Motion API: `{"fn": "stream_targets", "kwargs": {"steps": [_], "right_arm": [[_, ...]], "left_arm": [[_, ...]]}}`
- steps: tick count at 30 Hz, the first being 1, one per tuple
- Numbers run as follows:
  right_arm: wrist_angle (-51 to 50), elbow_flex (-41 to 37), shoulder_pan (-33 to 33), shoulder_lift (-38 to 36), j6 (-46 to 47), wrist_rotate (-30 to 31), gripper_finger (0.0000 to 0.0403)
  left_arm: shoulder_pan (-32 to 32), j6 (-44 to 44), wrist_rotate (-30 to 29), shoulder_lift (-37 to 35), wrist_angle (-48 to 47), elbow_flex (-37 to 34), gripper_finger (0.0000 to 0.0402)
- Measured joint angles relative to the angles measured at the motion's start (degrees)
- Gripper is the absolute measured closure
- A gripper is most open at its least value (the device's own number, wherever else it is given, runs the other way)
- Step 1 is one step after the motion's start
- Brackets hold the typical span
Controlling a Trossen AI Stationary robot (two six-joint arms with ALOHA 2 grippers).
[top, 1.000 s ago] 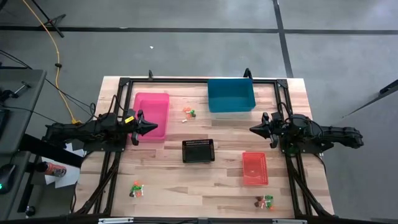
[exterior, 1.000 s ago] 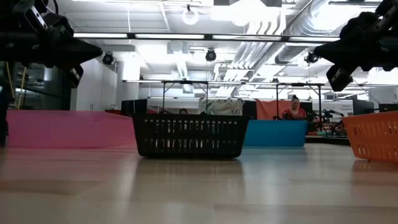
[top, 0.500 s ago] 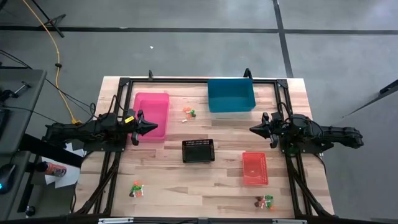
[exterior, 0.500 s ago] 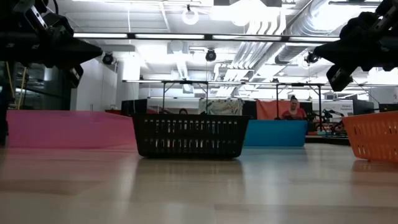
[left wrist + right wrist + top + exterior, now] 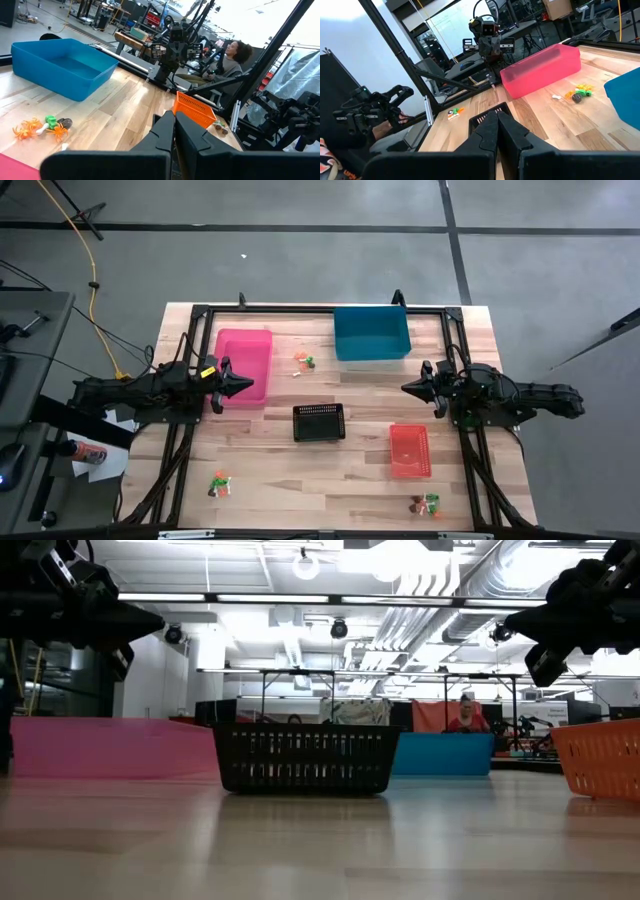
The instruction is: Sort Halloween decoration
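On the table nothing looks sorted yet: the Halloween decoration lies in three small heaps on bare wood, and none of it shows inside a bin. One heap sits between the pink bin and the blue bin, another heap lies near the front edge on the left side, and a third heap lies near the front edge on the right, just beyond the red bin. The black bin stands mid-table and, as far as the overhead view tells, holds nothing. The left gripper hangs over the inner edge of the pink bin with its fingers pressed together, empty. The right gripper hangs above open wood between the blue and red bins, its fingers likewise together and carrying nothing. By my reading the whole sort remains: every trinket is yet to be picked up and dropped into a bin
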Motion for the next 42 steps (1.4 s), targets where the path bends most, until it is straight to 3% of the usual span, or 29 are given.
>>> {"fn": "stream_targets", "kwargs": {"steps": [23, 35, 42], "right_arm": [[0.0, 0.01, -0.02, 0.0, -0.04, 0.16, 0.0402], [0.09, -0.01, -0.02, 0.0, -6.47, 12.51, 0.0402], [0.09, -0.01, -0.01, 0.0, -6.47, 12.59, 0.0402]], "left_arm": [[0.01, 0.0, 0.0, 0.0, 0.0, 0.0, 0.0398], [0.0, 0.01, 0.0, 0.0, 0.01, 0.0, 0.0398], [0.0, -0.01, -0.01, 0.0, 0.01, 0.0, 0.0398]]}}
